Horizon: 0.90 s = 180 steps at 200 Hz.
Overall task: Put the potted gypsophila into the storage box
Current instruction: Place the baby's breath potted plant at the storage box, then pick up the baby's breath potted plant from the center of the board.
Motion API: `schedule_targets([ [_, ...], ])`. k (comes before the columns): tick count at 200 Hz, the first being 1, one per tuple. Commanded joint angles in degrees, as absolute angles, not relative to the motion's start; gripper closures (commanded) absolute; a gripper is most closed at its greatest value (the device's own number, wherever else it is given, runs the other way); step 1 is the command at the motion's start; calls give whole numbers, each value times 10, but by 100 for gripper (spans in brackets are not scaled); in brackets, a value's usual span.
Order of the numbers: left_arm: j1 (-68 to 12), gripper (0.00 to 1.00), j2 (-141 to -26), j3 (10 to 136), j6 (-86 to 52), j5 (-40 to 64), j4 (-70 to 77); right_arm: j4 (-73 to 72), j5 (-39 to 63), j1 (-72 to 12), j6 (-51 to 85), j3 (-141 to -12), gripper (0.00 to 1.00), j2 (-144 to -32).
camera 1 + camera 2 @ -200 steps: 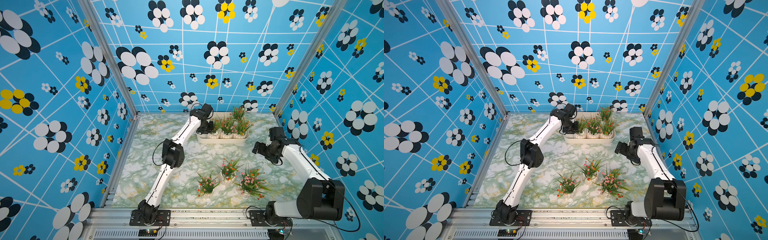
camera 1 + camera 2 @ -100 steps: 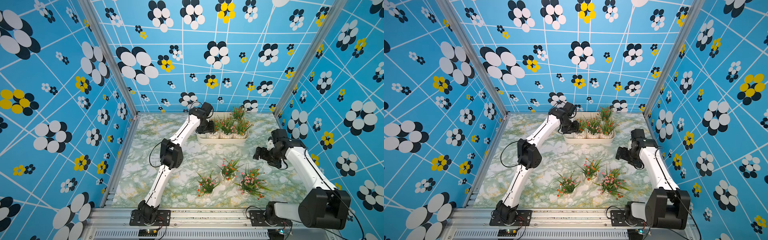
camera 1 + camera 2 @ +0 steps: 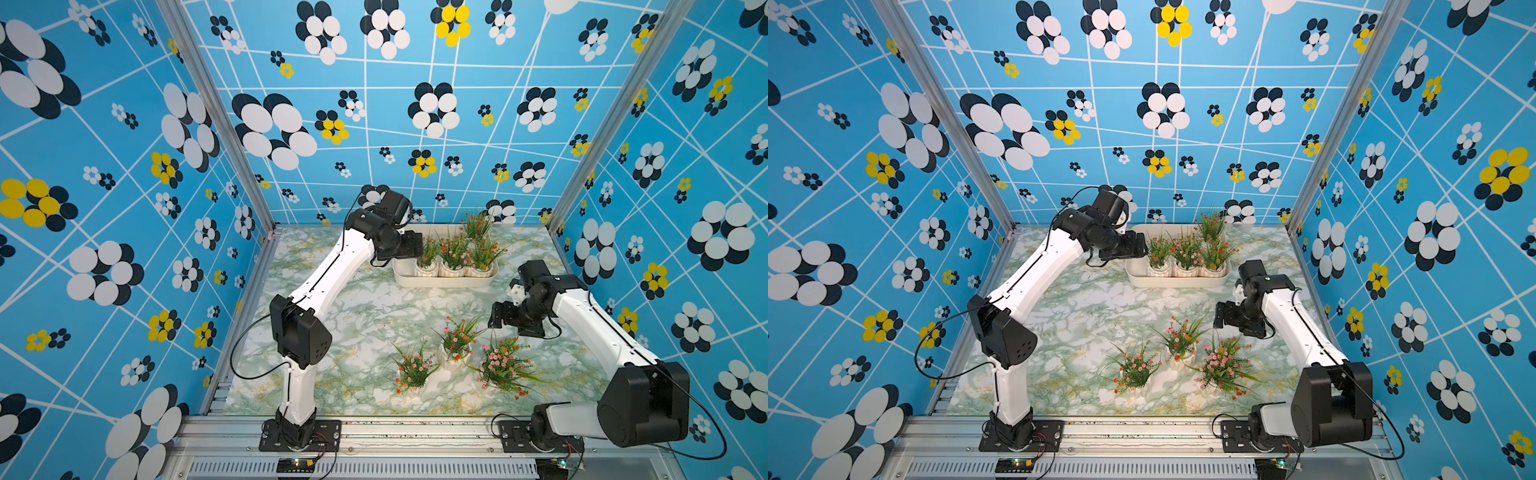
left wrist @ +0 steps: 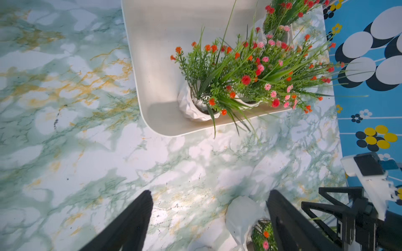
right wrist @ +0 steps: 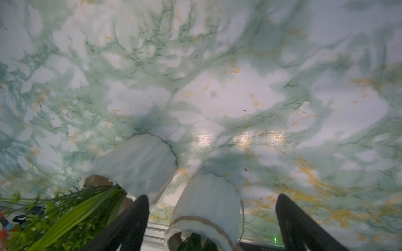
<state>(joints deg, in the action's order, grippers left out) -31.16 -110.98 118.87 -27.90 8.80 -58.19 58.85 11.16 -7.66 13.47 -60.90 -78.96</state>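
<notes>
The cream storage box [image 3: 444,282] [image 3: 1177,283] stands at the back of the marble table and holds several potted gypsophila. The leftmost pot [image 3: 427,268] [image 4: 195,106] stands free at its left end. My left gripper [image 3: 415,249] [image 3: 1138,249] [image 4: 210,208] hovers open and empty beside that end. Three more potted gypsophila stand on the table in front: left [image 3: 415,370], middle [image 3: 457,345], right [image 3: 503,370]. My right gripper [image 3: 498,320] [image 3: 1225,316] [image 5: 212,206] hangs open just behind them. In its wrist view one white pot [image 5: 206,206] lies between the spread fingers untouched, and a second pot [image 5: 134,165] is beside it.
Blue flower-patterned walls close the table in at the back and on both sides. A metal rail [image 3: 374,432] with both arm bases runs along the front edge. Bare marble [image 3: 374,307] lies between the box and the front pots.
My left gripper has opened and let go of the leftmost pot in the box. My right arm has swung forward toward the three pots on the table, staying open.
</notes>
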Motion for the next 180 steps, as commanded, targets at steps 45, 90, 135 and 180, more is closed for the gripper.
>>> schedule_targets([
  [45,-274,14,-954,964,-324,89,-502,556,152,-164,121,-599,14,-801],
  [90,-256,14,-918,904,-340,96,-483,551,120,-212,122,-605,19,-832],
  [135,-254,14,-922,897,-342,99,-479,539,102,-244,126,-602,28,-858],
  [180,-254,14,-927,891,-344,101,-474,526,93,-254,134,-598,42,-884],
])
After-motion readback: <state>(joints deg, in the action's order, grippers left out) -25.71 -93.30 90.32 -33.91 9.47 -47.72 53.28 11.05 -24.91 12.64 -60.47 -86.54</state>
